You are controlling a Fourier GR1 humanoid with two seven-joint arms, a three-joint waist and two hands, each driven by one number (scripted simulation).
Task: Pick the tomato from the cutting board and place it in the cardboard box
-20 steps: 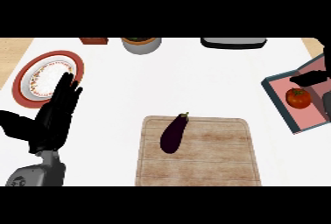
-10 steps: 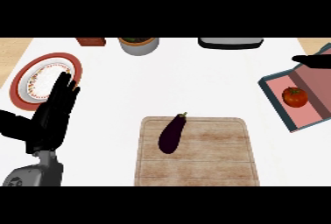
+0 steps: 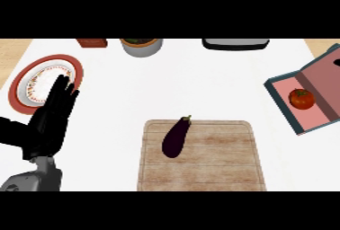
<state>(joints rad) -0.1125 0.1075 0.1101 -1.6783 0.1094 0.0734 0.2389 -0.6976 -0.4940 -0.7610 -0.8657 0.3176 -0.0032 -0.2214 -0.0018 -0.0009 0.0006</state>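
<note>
The red tomato (image 3: 301,99) lies inside the open cardboard box (image 3: 282,96) at the right edge, on its pink floor. On the wooden cutting board (image 3: 219,166) at centre front there is only a dark purple eggplant (image 3: 175,138), near the board's far left corner. My left hand (image 3: 51,117) rests open at the left, fingers pointing up, its tips over the near edge of the plate. Of my right hand only a dark sliver (image 3: 336,62) shows at the right edge, above the box lid.
A red-rimmed plate (image 3: 26,80) lies at the far left. Along the back edge stand a brown block (image 3: 91,42), a grey pot (image 3: 140,46) and a dark tray (image 3: 235,43). White counter separates the board from the box.
My right hand, which hovered over the box's lid, has drawn away to the right and almost out of view. The tomato stays in the box. The left hand has not moved.
</note>
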